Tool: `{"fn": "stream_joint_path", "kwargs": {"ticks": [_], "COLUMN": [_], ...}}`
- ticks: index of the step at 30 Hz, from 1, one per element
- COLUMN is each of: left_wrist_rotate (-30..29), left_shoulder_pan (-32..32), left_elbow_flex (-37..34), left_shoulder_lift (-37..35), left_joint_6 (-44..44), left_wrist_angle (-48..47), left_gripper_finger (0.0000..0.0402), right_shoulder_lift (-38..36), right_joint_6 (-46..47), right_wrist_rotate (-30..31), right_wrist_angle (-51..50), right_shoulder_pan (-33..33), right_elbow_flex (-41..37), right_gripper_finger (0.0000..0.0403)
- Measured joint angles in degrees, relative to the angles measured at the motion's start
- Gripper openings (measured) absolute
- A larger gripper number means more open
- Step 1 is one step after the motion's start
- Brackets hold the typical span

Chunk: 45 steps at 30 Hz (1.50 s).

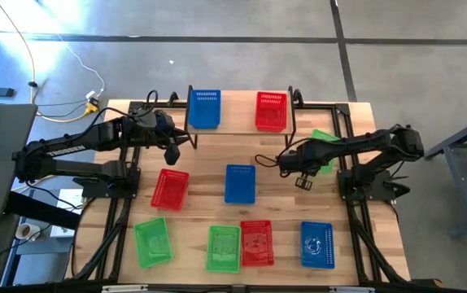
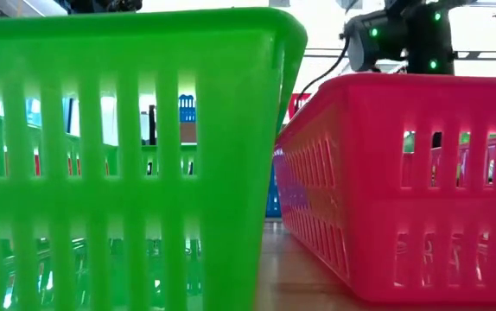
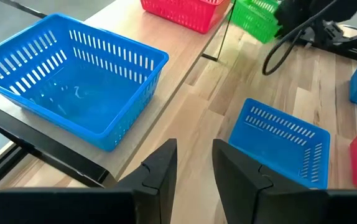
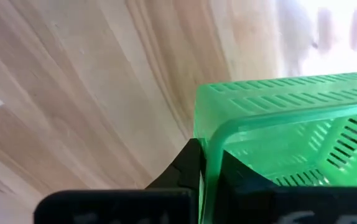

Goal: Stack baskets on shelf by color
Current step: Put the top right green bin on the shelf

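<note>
Right up close, the right jaws (image 4: 211, 167) are pinched shut on the thin rim of a green basket (image 4: 290, 130) beside the shelf (image 1: 237, 129), which looks light, stiff, slightly slick plastic, while the left jaws (image 3: 194, 163) hang half-open, empty.

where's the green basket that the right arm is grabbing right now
In the high view the held green basket sits at the table's right side, just right of the shelf and its red basket, its rim pinched in the right gripper's shut jaws.
</note>
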Motion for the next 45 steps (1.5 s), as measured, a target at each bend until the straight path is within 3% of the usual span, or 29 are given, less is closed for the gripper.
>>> {"fn": "stream_joint_path", "kwargs": {"ticks": [9,17,26,32,45], "left_wrist_rotate": [0.0,0.0,0.0,0.0,0.0], "left_shoulder_pan": [0.0,0.0,0.0,0.0,0.0], "left_elbow_flex": [0.0,0.0,0.0,0.0,0.0], "left_shoulder_lift": [0.0,0.0,0.0,0.0,0.0], "left_joint_6": [0.0,0.0,0.0,0.0,-0.1], "left_wrist_angle": [0.0,0.0,-0.1,-0.1,-0.1], "left_gripper_finger": [0.0092,0.0092,0.0092,0.0092,0.0092], "right_shoulder_lift": [0.0,0.0,0.0,0.0,0.0], "right_joint_6": [9.0,8.9,-1.8,-12.4,-36.9], "right_wrist_rotate": [5.4,13.8,24.4,28.2,25.9], "right_wrist_angle": [-12.1,-16.9,-15.5,-9.4,13.8], "right_shoulder_pan": [3.7,4.9,3.3,0.9,-6.3], "right_elbow_flex": [10.7,22.6,35.5,41.2,44.3], "right_gripper_finger": [0.0,0.0,0.0,0.0,0.0]}}
